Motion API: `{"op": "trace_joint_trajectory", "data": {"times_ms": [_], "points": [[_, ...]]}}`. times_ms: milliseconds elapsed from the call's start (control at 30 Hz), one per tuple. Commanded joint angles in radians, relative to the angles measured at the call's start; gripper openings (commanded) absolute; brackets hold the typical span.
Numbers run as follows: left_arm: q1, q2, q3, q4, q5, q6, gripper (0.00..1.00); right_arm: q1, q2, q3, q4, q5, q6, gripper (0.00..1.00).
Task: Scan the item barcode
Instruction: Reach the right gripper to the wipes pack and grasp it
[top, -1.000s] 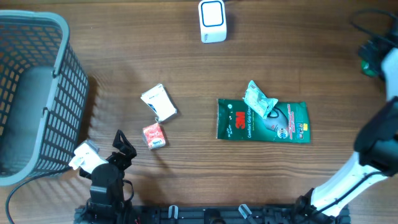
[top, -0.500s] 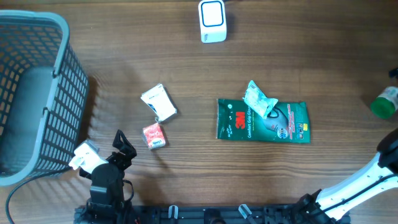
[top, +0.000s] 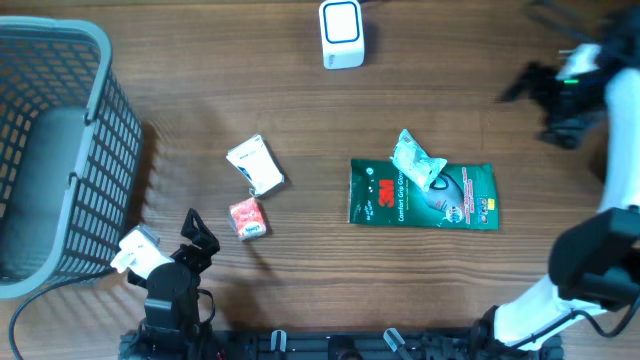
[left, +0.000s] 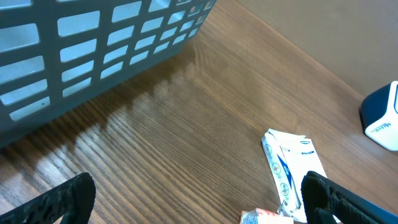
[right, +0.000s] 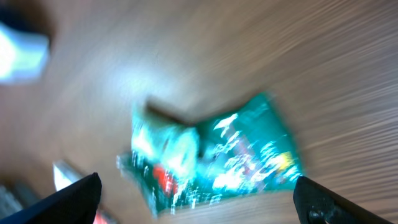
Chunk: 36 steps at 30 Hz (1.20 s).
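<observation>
Overhead, I am looking at a flat green plastic glove packet (top: 440, 205) lying face up on the wooden worktop (top: 300, 110). A crumpled pale green and white pouch (top: 416, 160) is resting on the middle of its upper edge. Beyond the green packet, towards the far edge, a small white box-shaped scanner with a blue-rimmed window (top: 341, 33) is standing well apart from it. To the left of the packet, a small white sachet (top: 255, 165) and a small red and white sachet (top: 247, 218) are lying near each other. Further left again, the grey plastic slatted basket (top: 95, 45) is sitting.

The right claw (right: 199, 202) is hanging above and to the right of the green packet with its fingers spread wide and nothing between them. Its wrist picture is badly smeared, so I am reading it as mid-swing. The left claw (left: 199, 205) is parked low, left of the packet near the two sachets, also spread and empty.

I am judging this as the approach step: no item is lifted and nothing is at the scanner. I cannot tell whether the pouch or the packet is the target. Next I am needing to steady the right arm, drop over one of them, pinch an edge, then carry its barcode face towards the scanner window.
</observation>
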Motion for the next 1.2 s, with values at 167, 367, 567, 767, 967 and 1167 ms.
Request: {"op": "trace_joint_trajectory", "data": {"times_ms": [167,367,567,767,967,1167], "points": [[0.005,-0.004,-0.006,0.003,-0.006,-0.007,1.00,0.326,-0.011,-0.375,0.266,-0.034,0.215,0.89],[0.005,-0.004,-0.006,0.002,-0.006,-0.007,1.00,0.373,-0.011,-0.567,0.552,0.221,0.277,0.89],[0.005,-0.004,-0.006,0.003,-0.006,-0.007,1.00,0.373,-0.009,-0.740,0.771,0.253,0.330,0.88],[0.005,-0.004,-0.006,0.003,-0.006,-0.007,1.00,0.372,-0.031,-0.772,0.837,0.245,0.404,0.51],[0.005,-0.004,-0.006,0.002,-0.006,-0.007,1.00,0.372,-0.180,-0.601,0.552,0.222,0.371,0.38],[0.005,-0.004,-0.006,0.003,-0.006,-0.007,1.00,0.372,-0.220,-0.591,0.404,0.026,0.350,0.36]]}}
